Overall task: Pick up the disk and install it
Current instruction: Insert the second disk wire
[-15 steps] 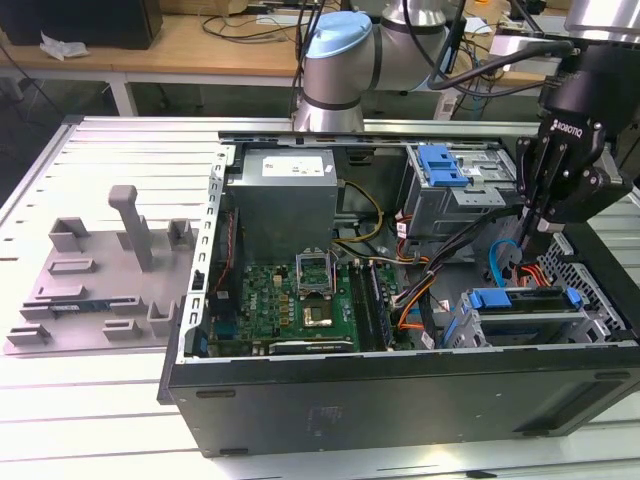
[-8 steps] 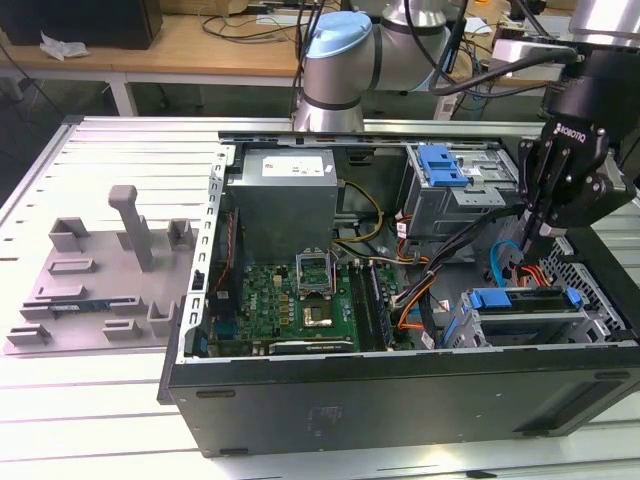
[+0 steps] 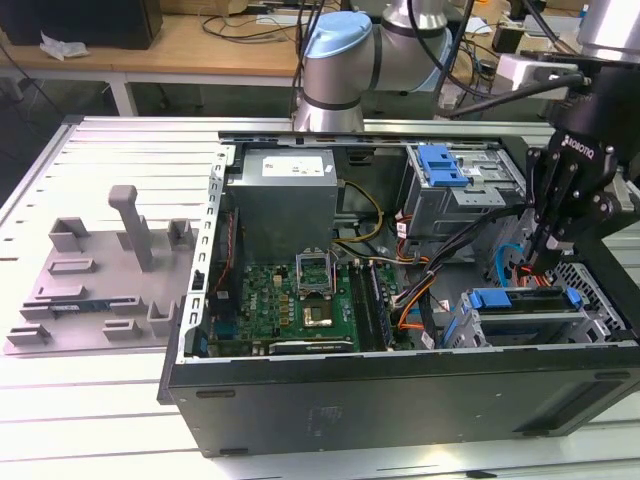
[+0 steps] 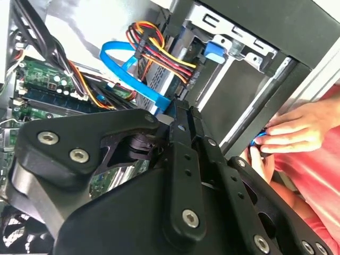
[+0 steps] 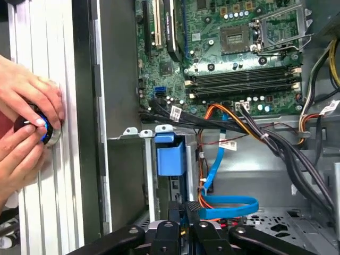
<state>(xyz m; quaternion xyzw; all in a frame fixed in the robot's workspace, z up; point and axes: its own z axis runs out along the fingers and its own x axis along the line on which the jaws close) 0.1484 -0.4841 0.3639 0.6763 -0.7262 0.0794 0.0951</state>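
Hovering low inside the computer case (image 3: 400, 390) at the exterior view's right, my gripper (image 3: 537, 262) closes narrow on a cable connector just above the disk (image 3: 522, 300), which sits seated in its bay

Bright, even overhead light, soft shadows inside case (image 3: 400, 400); pincer (image 4: 175, 114) linkage blurred (too close).

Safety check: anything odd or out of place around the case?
Yes: a person's hands are at a small round blue-lit object on the ribbed table, just outside the case wall, while the arm's hand sits inside the case. Nothing inside looks damaged or spilled.
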